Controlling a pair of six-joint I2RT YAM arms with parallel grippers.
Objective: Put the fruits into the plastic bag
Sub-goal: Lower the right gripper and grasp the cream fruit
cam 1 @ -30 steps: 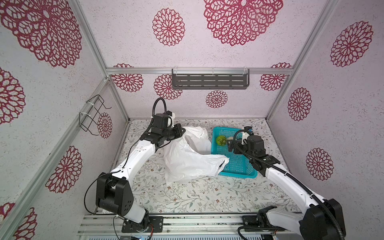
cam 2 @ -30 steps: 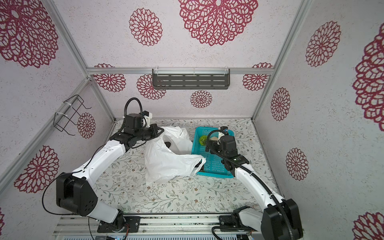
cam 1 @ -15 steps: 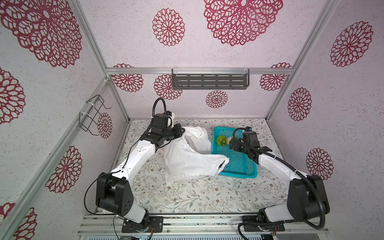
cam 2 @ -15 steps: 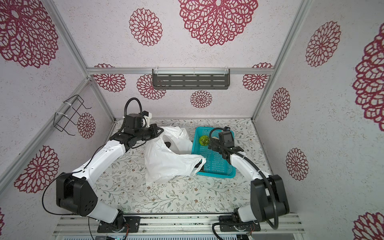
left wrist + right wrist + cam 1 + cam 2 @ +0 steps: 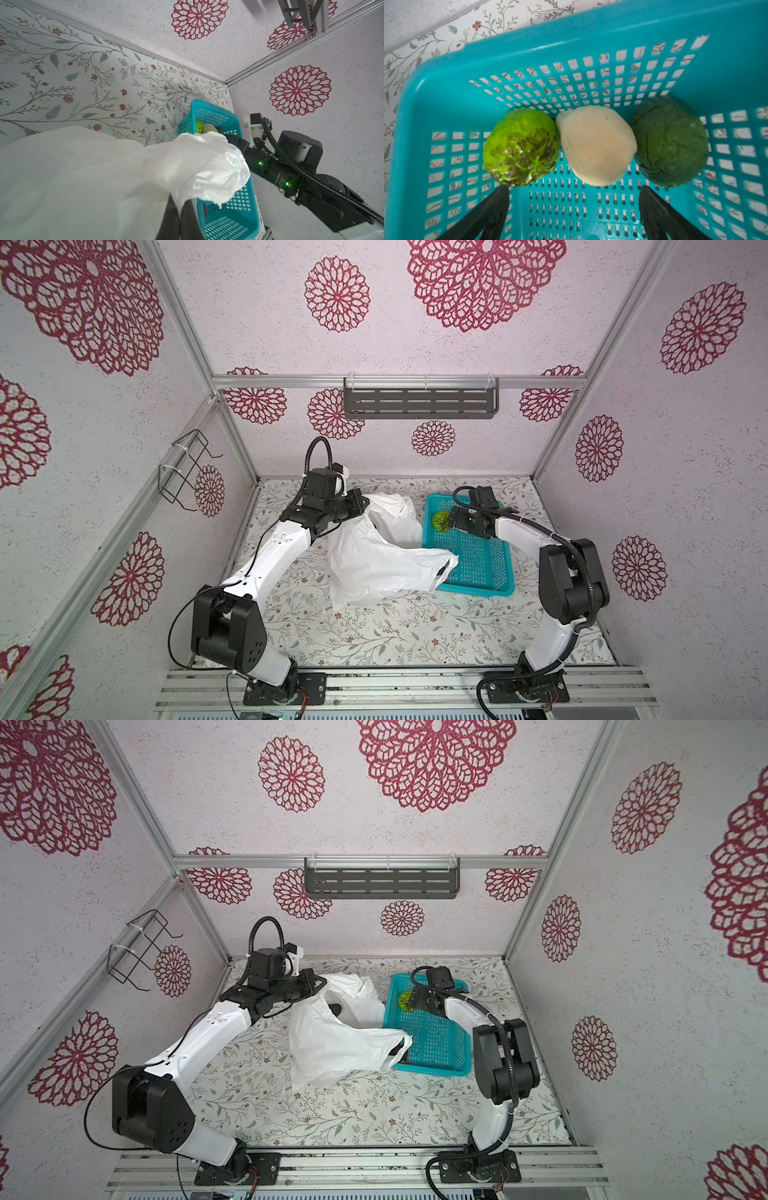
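Right wrist view, right fingers (image 5: 492, 209) spread before lumpy cream fruit (image 5: 596, 145); left wrist view, left fingers (image 5: 190, 224) pinching crinkled plastic bag (image 5: 83, 176)

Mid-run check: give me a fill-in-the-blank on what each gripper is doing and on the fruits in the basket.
The cream fruit lies ___ the light green fruit and the dark green fruit.
The right wrist view shows ___ fruits in the teal basket.
The right gripper hangs ___ in front of them.
The left gripper is ___ on the plastic bag.
Missing words: between; three; open; shut.
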